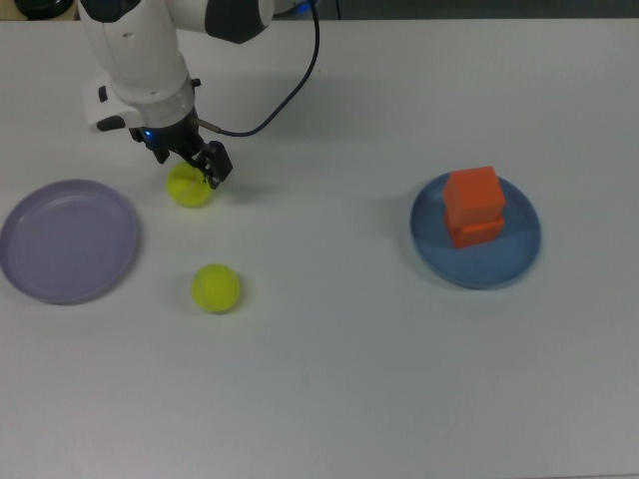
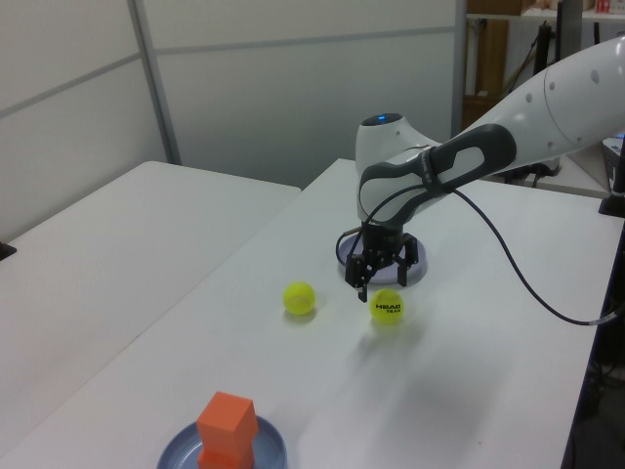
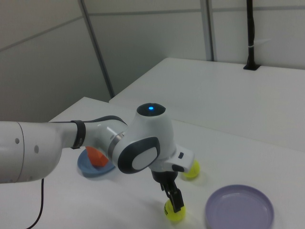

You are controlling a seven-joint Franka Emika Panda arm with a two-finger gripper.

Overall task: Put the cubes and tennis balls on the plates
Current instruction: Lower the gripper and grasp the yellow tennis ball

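In the top view, the lavender plate (image 1: 68,239) is lying at the left and the blue plate (image 1: 476,232) far off at the right, carrying two stacked cubes (image 1: 472,206). One tennis ball (image 1: 189,187) is sitting just right of the lavender plate under the gripper (image 1: 190,158); the other ball (image 1: 216,287) is lying nearer

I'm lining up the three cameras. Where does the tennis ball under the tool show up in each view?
Top view: the tennis ball lies upper left, just right of the purple plate, partly under the tool.
Left view: it sits at centre, printed black mark facing the camera, below the tool.
Right view: bottom centre, left of the purple plate.
Shared landmark: the purple plate.
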